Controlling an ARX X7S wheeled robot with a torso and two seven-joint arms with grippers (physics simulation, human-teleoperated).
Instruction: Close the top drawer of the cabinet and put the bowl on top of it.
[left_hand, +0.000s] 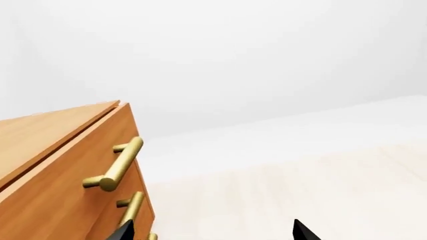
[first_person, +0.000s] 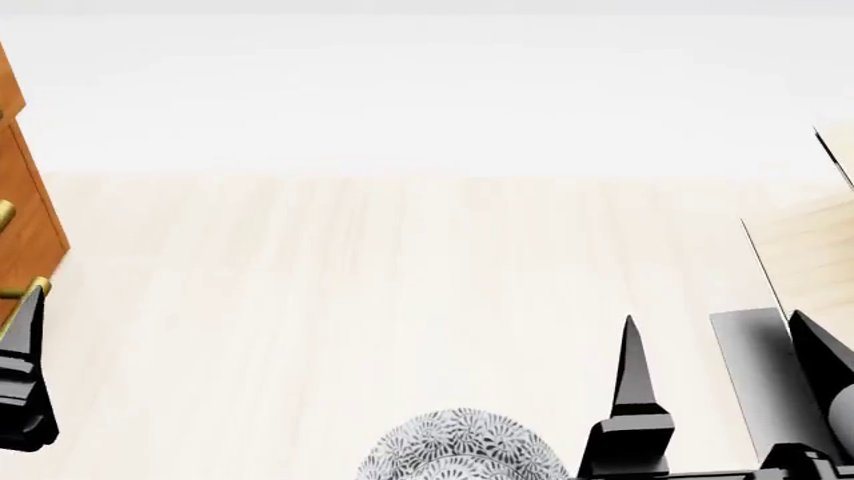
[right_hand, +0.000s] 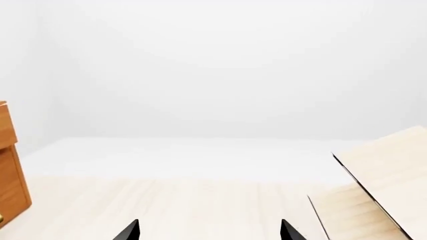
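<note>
In the left wrist view your left gripper (left_hand: 212, 231) showed two parted fingertips holding nothing, with the cabinet (left_hand: 53, 165) off to one side ahead of it and the top drawer (left_hand: 73, 170) looking slightly proud of the carcass by its brass handle (left_hand: 115, 166), so I judged you were on the closing step. In the head view the bowl (first_person: 461, 445) sat just beside your right gripper (first_person: 721, 385), well apart from the cabinet. In the right wrist view that gripper's tips were spread and empty beside the pale shelf (right_hand: 383, 190); next you needed to bring the left fingers squarely against the drawer front and push.

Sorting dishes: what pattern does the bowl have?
White with dense grey floral print; the bowl appears only in the head view.
</note>
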